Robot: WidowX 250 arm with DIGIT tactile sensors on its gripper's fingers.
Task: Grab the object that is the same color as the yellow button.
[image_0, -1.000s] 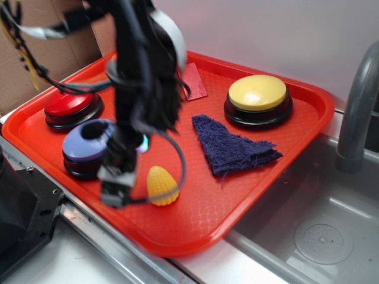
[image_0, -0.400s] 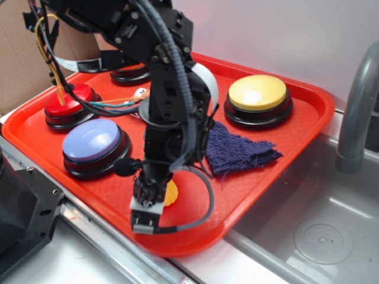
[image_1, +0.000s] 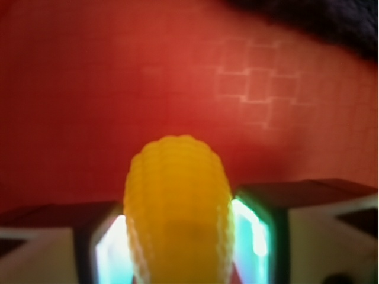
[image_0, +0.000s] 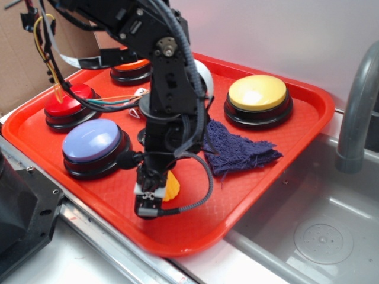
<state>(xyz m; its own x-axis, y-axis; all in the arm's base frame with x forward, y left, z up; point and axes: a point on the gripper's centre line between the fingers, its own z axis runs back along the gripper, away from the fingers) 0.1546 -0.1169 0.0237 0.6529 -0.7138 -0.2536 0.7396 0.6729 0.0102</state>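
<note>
In the exterior view a red tray point(image_0: 308, 112) sits beside a steel sink point(image_0: 308, 231) with a grey faucet point(image_0: 358, 112) at the right edge. On the tray's far right stands the yellow button point(image_0: 257, 94), a pale yellow dome on a black base. Toward the tray's front from that button lies a dark blue cloth point(image_0: 237, 148); well to its left are a lavender button point(image_0: 92, 142), a red button point(image_0: 68, 102) and, behind the arm, an orange button point(image_0: 131, 68). The black arm point(image_0: 169, 94) reaches down near the tray's front edge, left of the cloth, and its gripper point(image_0: 155, 192) stands over the yellow corn toy point(image_0: 171, 189), of which only a small yellow patch shows beside the fingers; how wide the jaws stand cannot be told from here. In the wrist view the corn toy point(image_1: 180, 207) fills the lower middle, ribbed and blurred, its rounded tip pointing up over the tray floor point(image_1: 89, 89). The gripper point(image_1: 180, 242) has one finger on each side of the toy, close against its flanks; whether they press it cannot be told. The cloth point(image_1: 320, 18) shows as a dark blur at the top right.
</note>
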